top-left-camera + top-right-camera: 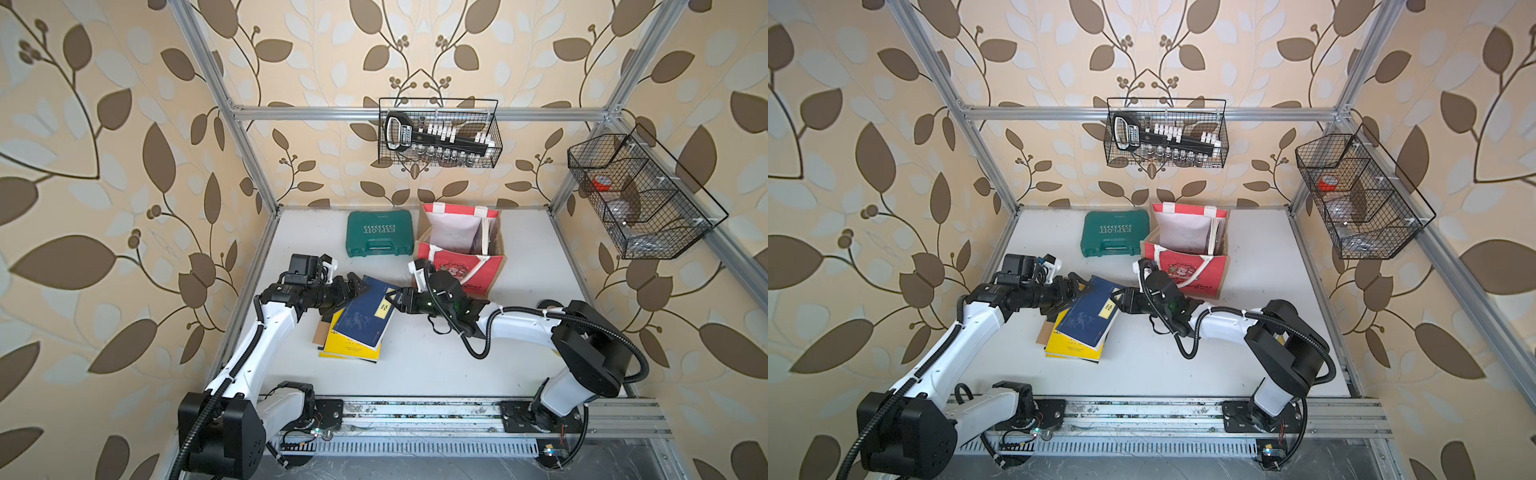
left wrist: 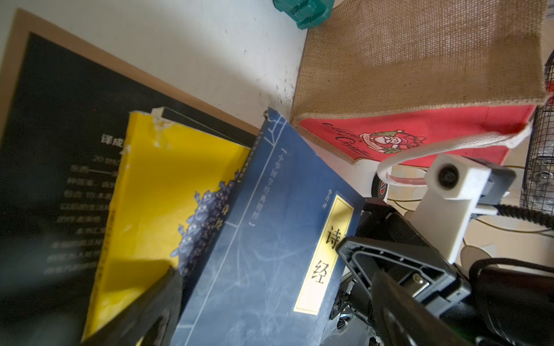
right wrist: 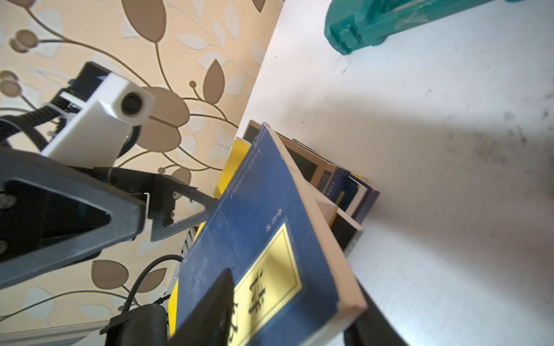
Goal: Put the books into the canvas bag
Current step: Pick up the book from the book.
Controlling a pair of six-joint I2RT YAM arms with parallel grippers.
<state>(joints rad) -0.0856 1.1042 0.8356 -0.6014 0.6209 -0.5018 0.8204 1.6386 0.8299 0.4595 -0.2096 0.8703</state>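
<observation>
Right fingers (image 3: 209,302): closing around navy book (image 1: 365,318) edge (tilted off book stack (image 1: 349,349))
Left fingers (image 1: 352,286): apart, opposite edge
Canvas bag (image 1: 461,266): near, beside green tool case (image 1: 379,232)

Navy book (image 1: 365,316) with yellow label, yellow book (image 1: 347,350), red-and-tan bag (image 1: 478,270), green case (image 1: 380,232), leaf-patterned wallpaper (image 1: 104,166)

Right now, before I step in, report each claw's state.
Left claw: open, holding nothing, beside the blue book.
Right claw: closing on the blue book's corner.
</observation>
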